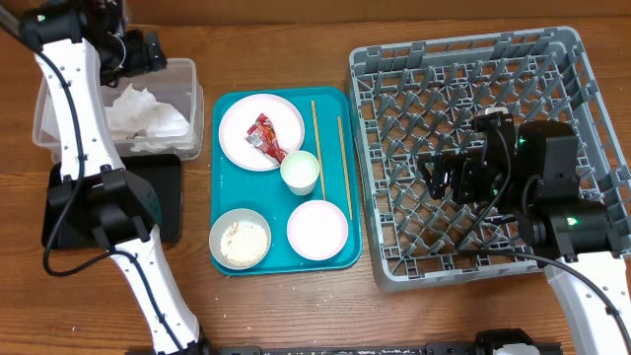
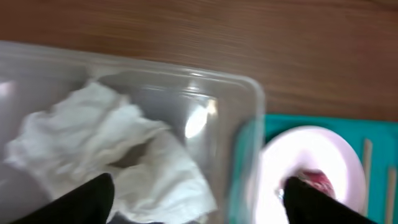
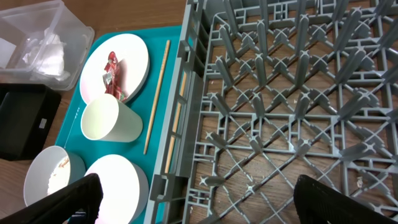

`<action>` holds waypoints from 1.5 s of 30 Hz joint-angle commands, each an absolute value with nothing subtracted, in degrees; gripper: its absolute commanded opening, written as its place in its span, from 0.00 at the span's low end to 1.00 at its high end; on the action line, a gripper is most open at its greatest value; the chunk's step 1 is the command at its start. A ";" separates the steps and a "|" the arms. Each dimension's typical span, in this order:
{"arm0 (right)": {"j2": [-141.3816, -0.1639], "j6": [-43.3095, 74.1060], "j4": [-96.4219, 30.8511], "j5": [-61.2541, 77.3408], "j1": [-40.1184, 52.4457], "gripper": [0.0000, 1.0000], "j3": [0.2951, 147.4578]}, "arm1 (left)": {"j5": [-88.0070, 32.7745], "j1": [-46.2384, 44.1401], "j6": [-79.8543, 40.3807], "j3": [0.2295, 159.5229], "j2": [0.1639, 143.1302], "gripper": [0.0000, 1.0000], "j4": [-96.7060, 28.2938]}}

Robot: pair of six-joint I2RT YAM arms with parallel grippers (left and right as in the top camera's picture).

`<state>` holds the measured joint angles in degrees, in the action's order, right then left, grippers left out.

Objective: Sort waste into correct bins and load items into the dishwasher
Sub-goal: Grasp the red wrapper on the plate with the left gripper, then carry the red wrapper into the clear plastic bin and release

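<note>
The clear tub (image 1: 187, 108) holds crumpled white paper (image 1: 148, 118). My left gripper (image 1: 158, 54) hovers open and empty over the tub's right end (image 2: 249, 87). A red-printed wrapper (image 1: 266, 138) lies on the plate (image 1: 242, 138) on the teal tray (image 1: 227, 177), alongside a cup (image 1: 300, 172), a bowl with rice (image 1: 240, 240), an empty bowl (image 1: 316, 229) and two chopsticks (image 1: 316, 128). The black tray (image 1: 163, 197) sits below the tub. My right gripper (image 1: 439, 177) is open and empty over the grey dish rack (image 1: 394, 79), near its left wall (image 3: 186, 124).
The teal tray lies between the bins and the rack, close to the rack's left wall. My left arm's white links cross over the tub and the black tray. In the right wrist view, one chopstick (image 3: 176, 130) lies right beside the rack wall.
</note>
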<state>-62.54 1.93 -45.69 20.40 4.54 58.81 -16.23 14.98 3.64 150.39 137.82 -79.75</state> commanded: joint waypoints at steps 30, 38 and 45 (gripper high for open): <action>-62.46 2.09 -46.61 19.35 4.47 1.00 60.34 | -7.14 -10.81 -6.39 155.02 155.76 0.04 -91.96; -62.46 2.11 -46.70 19.38 4.47 1.00 60.34 | -4.78 -1.91 -8.43 179.78 147.61 0.04 -96.82; -62.46 2.13 -46.63 19.38 4.47 1.00 60.34 | 4.12 12.53 -15.27 179.08 146.26 0.06 -96.01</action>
